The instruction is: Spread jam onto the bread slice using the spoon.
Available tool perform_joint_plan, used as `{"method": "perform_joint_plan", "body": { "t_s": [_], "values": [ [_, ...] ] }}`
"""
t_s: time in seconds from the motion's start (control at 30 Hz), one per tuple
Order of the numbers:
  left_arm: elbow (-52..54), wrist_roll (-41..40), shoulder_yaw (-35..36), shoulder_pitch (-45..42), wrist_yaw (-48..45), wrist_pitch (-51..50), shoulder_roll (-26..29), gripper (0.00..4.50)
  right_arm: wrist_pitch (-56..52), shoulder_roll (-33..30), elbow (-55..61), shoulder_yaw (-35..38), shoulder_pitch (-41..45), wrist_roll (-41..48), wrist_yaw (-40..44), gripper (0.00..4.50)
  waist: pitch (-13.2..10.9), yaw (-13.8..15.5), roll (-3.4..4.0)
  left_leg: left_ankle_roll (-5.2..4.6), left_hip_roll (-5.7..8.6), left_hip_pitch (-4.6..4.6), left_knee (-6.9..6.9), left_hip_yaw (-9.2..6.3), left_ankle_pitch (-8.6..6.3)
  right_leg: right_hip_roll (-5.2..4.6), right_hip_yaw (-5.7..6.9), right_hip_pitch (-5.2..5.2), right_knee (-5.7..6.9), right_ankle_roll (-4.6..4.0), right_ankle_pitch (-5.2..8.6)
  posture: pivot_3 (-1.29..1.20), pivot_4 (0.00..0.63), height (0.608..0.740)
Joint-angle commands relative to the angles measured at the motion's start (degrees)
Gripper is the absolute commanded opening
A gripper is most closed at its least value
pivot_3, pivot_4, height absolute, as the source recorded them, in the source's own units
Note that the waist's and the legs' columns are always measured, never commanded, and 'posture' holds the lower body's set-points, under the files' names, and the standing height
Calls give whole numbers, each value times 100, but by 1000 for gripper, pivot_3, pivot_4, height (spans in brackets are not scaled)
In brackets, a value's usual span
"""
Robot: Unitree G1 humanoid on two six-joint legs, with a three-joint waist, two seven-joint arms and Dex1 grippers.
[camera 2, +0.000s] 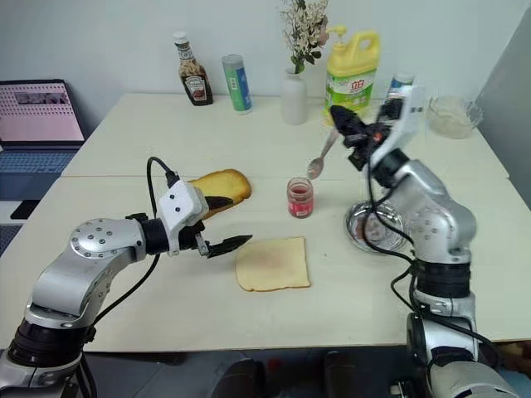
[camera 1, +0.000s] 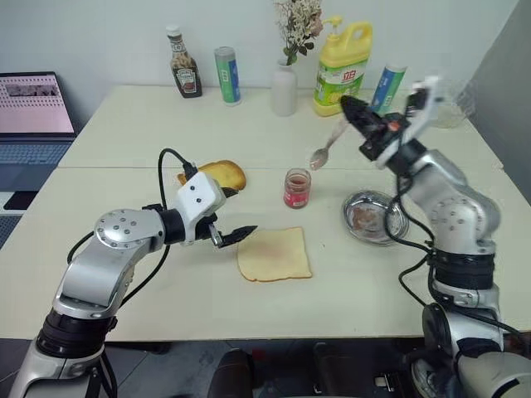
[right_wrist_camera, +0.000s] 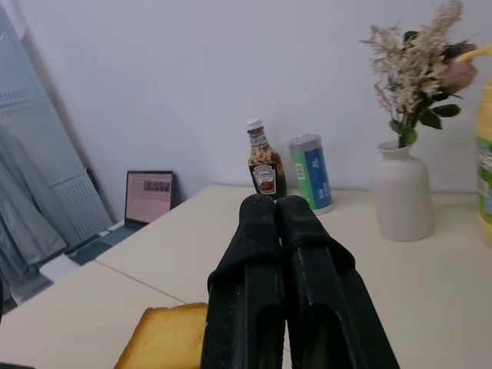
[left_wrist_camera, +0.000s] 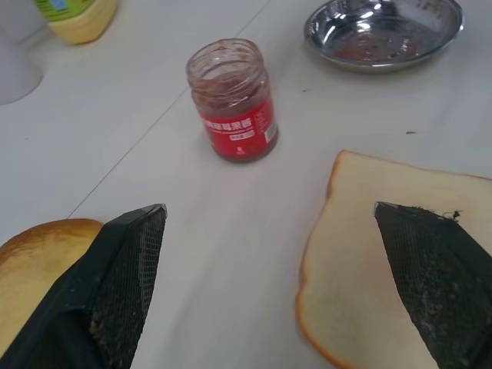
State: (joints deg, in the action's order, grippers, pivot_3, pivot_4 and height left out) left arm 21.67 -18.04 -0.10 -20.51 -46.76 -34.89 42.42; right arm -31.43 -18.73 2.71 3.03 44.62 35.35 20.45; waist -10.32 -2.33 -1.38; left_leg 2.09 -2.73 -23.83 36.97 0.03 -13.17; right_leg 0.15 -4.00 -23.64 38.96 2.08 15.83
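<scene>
The pale bread slice (camera 1: 275,254) lies flat near the table's front, and the small jam jar (camera 1: 297,188) stands open just behind it. My left gripper (camera 1: 237,213) hovers open at the slice's left edge; in the left wrist view its fingers (left_wrist_camera: 127,269) frame the jar (left_wrist_camera: 234,100) and the slice (left_wrist_camera: 369,261). My right gripper (camera 1: 347,104) is raised above the table behind the jar, shut on the spoon (camera 1: 325,149), which hangs down from it with the bowl lowest. Its pressed-together fingers (right_wrist_camera: 269,231) hide the spoon in the right wrist view.
A round steel dish (camera 1: 353,205) with smears sits right of the jar. A thick toasted slice (camera 1: 222,174) lies behind my left gripper. A sauce bottle (camera 1: 184,73), cans (camera 1: 227,75), a vase (camera 1: 284,89) and a yellow bottle (camera 1: 342,68) line the back. A laptop (camera 1: 29,108) sits far left.
</scene>
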Motion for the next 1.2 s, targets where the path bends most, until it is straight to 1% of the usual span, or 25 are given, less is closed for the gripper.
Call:
{"method": "perform_joint_plan", "body": {
  "t_s": [0.03, 0.27, 0.63, 1.0, 1.2],
  "values": [
    [268, -203, 205, -106, 121, -135, -65, 4500, 724, 19, -394, -301, 245, -692, 353, 57, 0, 12, 0, 0, 0, 0, 0, -1, 0, 0, 2, 0, 0, 0, 0, 0, 150, 740],
    [343, -341, 213, -188, 258, -333, -118, 4500, 1761, 208, -1397, -648, 495, -1559, 871, 57, 0, 37, 0, 0, -1, 0, -2, 0, 0, 1, 2, -5, 5, -1, -1, 0, 150, 740],
    [340, -375, 103, -302, 297, -357, -114, 4500, 2913, 316, -2213, -1083, 504, -2587, 1424, 57, 0, 41, 0, 1, -1, 1, -1, -2, 1, 0, 3, -5, 8, -2, -1, 0, 150, 740],
    [346, -326, 45, -271, 235, -272, -76, 4500, 3468, 407, -2718, -1270, 282, -3134, 1560, 57, 0, 41, 0, 2, -1, 1, 0, -2, 1, 0, 3, -5, 9, -3, -2, 0, 150, 740],
    [286, -261, 37, -238, 225, -208, -52, 4500, 3265, 609, -2734, -1168, 139, -3076, 1504, 57, 0, 38, 0, 2, -1, 2, -1, -2, 1, 0, 3, -4, 11, -3, -2, 0, 150, 740]
  ]
}}
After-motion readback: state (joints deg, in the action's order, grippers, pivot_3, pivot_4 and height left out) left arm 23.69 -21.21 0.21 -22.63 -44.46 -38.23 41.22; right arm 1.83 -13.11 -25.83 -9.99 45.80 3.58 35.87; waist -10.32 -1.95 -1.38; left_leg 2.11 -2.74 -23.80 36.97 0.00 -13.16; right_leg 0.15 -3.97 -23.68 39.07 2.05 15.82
